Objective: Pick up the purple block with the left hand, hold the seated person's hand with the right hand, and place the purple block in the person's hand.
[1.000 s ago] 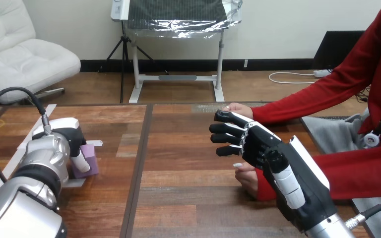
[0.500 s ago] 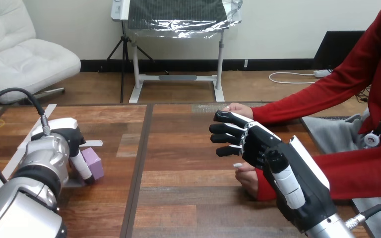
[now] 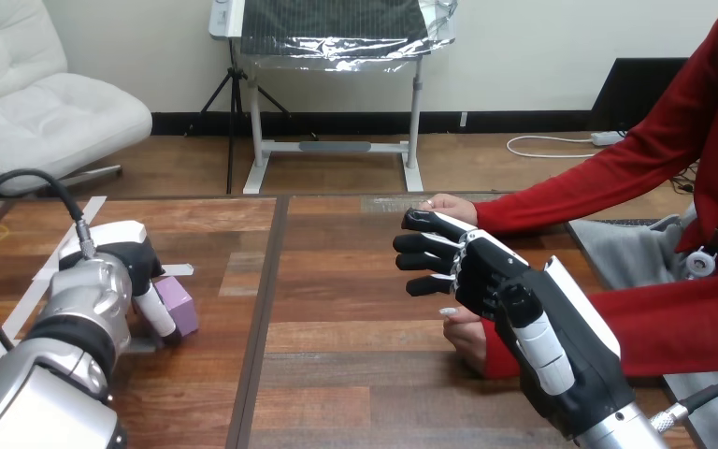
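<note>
Purple block at the left of the wooden table, gripped by the left hand, fingers curled down against its left side, the block poking out to their right. Right hand raised at the right, fingers stretched out and slightly apart, clasping nothing. Person's upper hand just beyond those fingers, person's lower hand just under the palm, contact impossible to tell

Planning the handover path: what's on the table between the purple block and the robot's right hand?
Nothing: the head view shows bare table between purple block and right hand.
</note>
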`<action>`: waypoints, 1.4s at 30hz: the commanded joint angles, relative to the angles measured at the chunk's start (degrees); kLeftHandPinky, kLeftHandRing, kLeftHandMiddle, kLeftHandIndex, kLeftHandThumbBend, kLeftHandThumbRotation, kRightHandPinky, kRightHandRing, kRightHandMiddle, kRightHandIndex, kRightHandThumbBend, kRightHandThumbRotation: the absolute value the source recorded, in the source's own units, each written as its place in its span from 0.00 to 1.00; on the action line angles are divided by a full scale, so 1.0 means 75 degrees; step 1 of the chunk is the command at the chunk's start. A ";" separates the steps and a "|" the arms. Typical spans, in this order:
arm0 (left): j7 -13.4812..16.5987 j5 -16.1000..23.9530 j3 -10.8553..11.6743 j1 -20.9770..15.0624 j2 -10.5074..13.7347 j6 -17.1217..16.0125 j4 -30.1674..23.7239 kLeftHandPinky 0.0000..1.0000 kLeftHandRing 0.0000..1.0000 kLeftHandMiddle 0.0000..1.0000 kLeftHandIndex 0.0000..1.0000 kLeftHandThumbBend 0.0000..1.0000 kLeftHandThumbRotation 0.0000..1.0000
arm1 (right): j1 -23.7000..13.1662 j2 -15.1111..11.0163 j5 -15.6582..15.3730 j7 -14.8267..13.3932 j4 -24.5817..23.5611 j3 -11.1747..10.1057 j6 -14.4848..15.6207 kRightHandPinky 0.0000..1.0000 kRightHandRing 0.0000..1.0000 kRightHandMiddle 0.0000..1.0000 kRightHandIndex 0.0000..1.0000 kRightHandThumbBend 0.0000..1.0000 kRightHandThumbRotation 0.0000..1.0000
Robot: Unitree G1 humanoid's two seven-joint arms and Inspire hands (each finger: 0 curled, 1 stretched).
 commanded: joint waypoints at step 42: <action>0.0827 -0.0317 0.0290 -0.0143 -0.0023 0.0044 -0.0100 0.24 0.34 0.45 0.73 0.65 0.00 | -0.0257 -0.0085 0.0076 -0.0021 -0.0419 -0.0124 -0.0080 0.72 0.80 0.81 0.85 0.91 1.00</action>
